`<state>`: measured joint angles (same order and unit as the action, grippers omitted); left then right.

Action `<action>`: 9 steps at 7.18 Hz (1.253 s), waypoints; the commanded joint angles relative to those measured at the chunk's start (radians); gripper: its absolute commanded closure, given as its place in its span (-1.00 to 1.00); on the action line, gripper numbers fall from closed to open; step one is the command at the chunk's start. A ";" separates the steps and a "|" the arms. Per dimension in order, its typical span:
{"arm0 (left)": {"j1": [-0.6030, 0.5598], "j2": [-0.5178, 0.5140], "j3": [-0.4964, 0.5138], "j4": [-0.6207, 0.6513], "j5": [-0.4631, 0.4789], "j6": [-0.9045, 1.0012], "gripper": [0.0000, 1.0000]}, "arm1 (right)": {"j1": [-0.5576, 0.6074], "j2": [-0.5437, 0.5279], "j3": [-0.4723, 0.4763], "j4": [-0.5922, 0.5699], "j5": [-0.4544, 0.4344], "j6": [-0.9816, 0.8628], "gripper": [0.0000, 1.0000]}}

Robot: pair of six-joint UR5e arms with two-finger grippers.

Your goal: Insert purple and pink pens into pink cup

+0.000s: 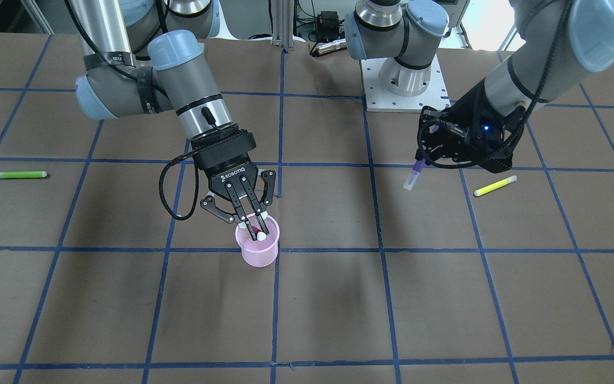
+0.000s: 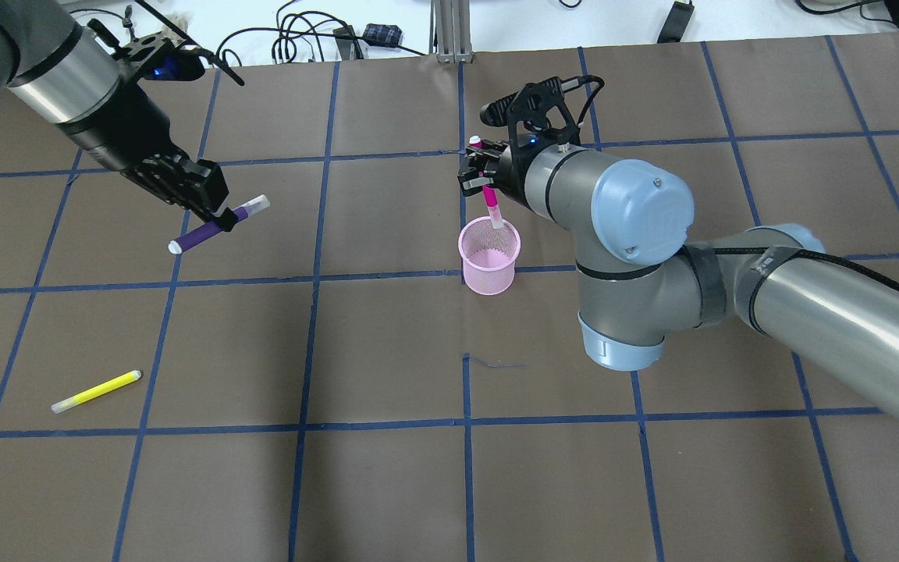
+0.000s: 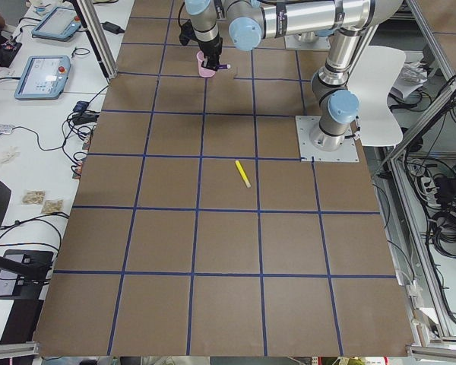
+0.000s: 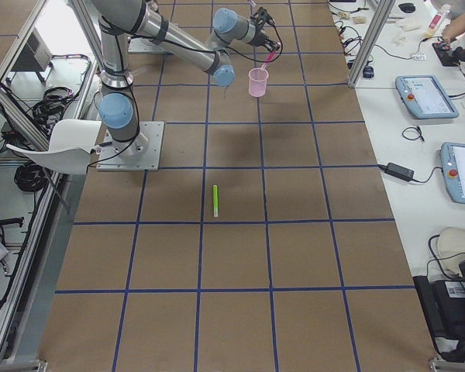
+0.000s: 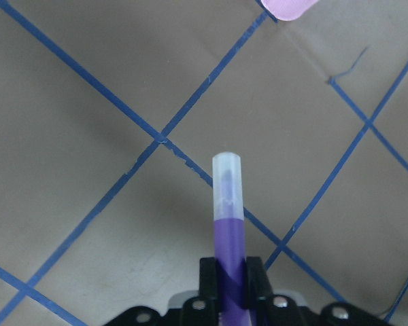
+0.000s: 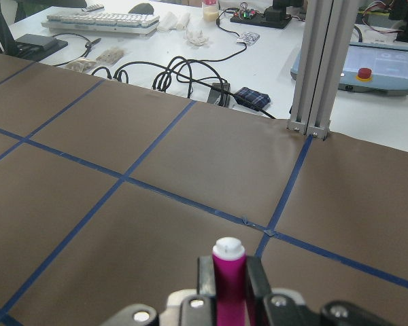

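The pink mesh cup stands upright near the table's middle, also in the front view. My right gripper is shut on the pink pen and holds it tilted, its lower end at the cup's mouth. The right wrist view shows the pen's white end between the jaws. My left gripper is shut on the purple pen and holds it above the table, far to the cup's left. The left wrist view shows its clear cap sticking out forward.
A yellow pen lies on the table at the near left. A green pen lies on the robot's right side. Blue tape lines grid the brown table. Cables and an aluminium post stand beyond the far edge.
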<state>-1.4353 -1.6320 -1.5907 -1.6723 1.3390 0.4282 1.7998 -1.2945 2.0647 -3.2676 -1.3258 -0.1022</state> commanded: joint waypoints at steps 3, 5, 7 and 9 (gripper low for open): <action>-0.175 -0.049 0.000 0.088 -0.012 -0.841 1.00 | 0.013 0.085 0.060 -0.147 -0.013 0.021 1.00; -0.237 -0.081 -0.003 0.089 -0.116 -1.079 1.00 | 0.013 0.095 0.060 -0.149 -0.015 0.041 0.72; -0.241 -0.113 -0.005 0.120 -0.175 -1.131 1.00 | 0.010 0.096 0.045 -0.109 -0.015 0.053 -0.96; -0.243 -0.117 -0.005 0.121 -0.175 -1.134 1.00 | -0.045 0.074 -0.013 0.009 -0.012 0.055 -1.00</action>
<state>-1.6770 -1.7452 -1.5952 -1.5540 1.1687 -0.6991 1.7849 -1.2095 2.0904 -3.3318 -1.3396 -0.0498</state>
